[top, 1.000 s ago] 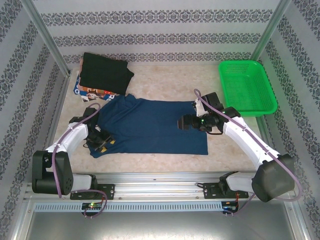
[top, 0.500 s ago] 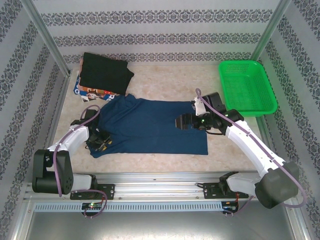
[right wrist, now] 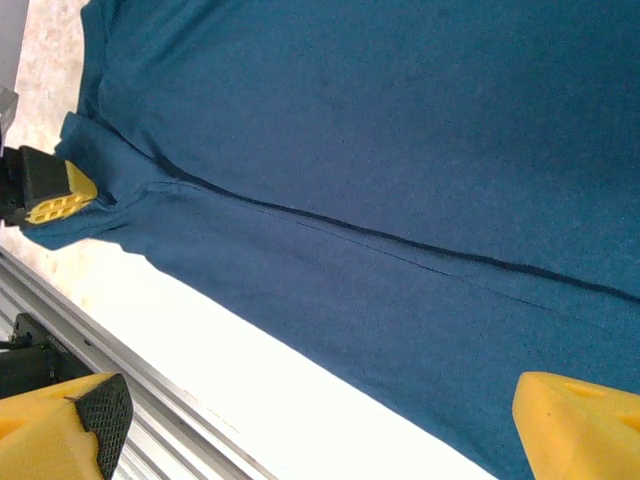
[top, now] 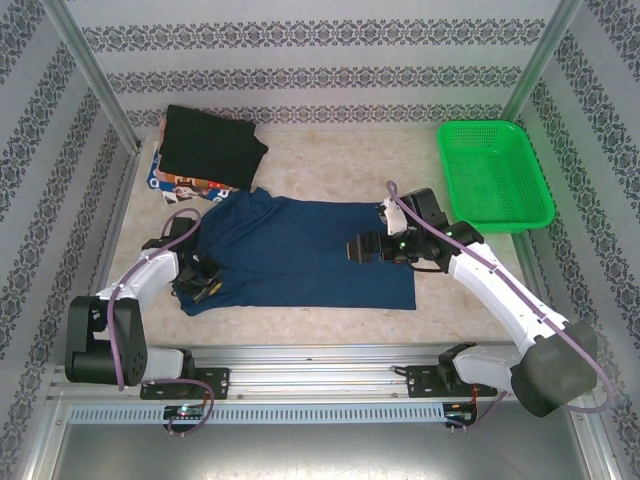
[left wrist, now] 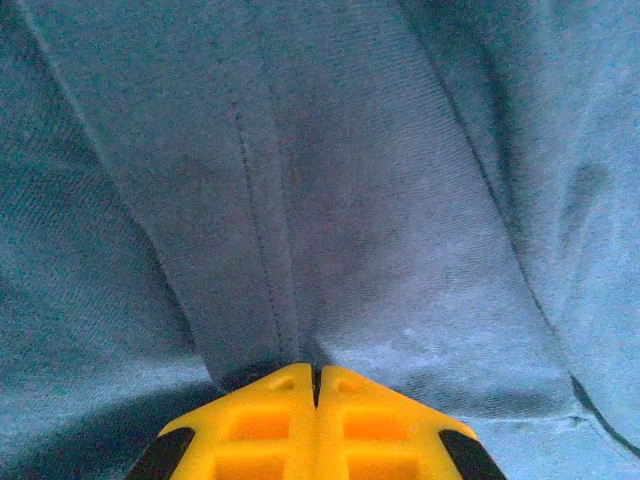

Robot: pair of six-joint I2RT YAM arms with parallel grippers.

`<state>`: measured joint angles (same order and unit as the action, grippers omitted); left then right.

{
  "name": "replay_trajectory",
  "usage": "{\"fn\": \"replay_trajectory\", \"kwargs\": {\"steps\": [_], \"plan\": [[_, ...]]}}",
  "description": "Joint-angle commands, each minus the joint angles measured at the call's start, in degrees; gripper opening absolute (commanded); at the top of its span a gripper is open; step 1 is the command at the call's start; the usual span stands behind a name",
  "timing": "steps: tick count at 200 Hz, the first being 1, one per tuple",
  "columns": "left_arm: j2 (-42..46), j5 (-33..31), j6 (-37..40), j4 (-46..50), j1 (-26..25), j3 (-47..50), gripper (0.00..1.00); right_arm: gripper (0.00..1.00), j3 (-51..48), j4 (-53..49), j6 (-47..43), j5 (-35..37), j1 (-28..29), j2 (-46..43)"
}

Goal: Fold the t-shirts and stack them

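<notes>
The black folded cloth t-shirt (top: 212, 145) lies on the multicoloured printed t-shirt (top: 178, 183), beyond the left gripper (top: 203, 281) at the far left. Those two look folded and stacked. The navy blue cloth t-shirt (top: 300, 250) lies spread between the two grippers. I judge it is the piece left to fold and then carry to the pile.

The left gripper has its yellow fingers (left wrist: 270, 425) pressed together on a pinch of the navy cloth at the shirt's near-left corner. The right gripper (top: 360, 248) hangs over the shirt's right half with its jaws wide apart, holding nothing.

The shirt's near hem runs close to the aluminium rail (right wrist: 130, 350) at the table's front. Bare pale stone-patterned table (top: 340, 160) lies beyond both grippers, giving room to fold away from the rail. The green plastic mesh basket (top: 495, 125) sits beyond and right of the right gripper, well apart.
</notes>
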<state>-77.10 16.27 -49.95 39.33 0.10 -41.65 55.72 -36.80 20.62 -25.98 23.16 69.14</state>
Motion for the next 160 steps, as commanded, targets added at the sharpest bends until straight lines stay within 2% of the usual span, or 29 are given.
{"fn": "replay_trajectory", "kwargs": {"steps": [1, 77, 160], "plan": [[1.3, 0.7, 0.9, -0.8, -0.2, -3.5, 0.0, 0.98, -0.8, 1.1, -0.1, 0.6, 0.4, -1.6], [-9.8, 3.9, 6.2, -2.7, -0.3, -14.7, 0.0, 0.98, -1.0, 1.5, 0.2, 0.6, 0.5, -1.2], [-22.3, 3.2, 16.0, 2.9, -3.1, -26.8, 0.0, 0.98, -1.5, 1.7, 0.5, 0.5, 0.5, -0.3]]}}
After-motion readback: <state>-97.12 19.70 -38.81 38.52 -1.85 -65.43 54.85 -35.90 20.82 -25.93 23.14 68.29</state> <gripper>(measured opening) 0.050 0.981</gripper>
